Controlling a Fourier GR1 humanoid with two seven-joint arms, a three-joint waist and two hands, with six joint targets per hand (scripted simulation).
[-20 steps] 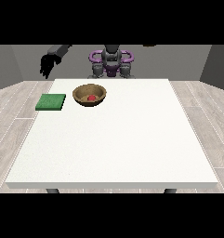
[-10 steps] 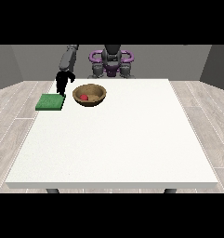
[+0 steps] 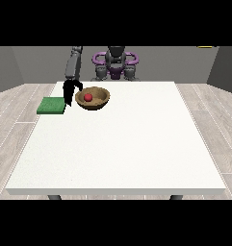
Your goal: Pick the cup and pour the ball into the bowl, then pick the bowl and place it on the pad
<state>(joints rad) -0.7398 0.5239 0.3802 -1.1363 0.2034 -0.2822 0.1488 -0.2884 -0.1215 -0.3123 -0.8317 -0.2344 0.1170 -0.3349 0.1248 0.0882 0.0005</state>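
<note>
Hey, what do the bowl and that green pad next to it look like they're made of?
The bowl looks like wood: brown, with a matte finish and a lighter inside. The green pad looks like soft foam or rubber, going by its flat, thick slab shape and dull, even colour, though that is uncertain. The ball inside the bowl is smooth and red, maybe plastic.

Crowded at the tabletop's far-left corner, open everywhere else.
Hand at the view's left hangs in the narrow gap between green pad and wooden bowl; bowl just beside it.
</note>
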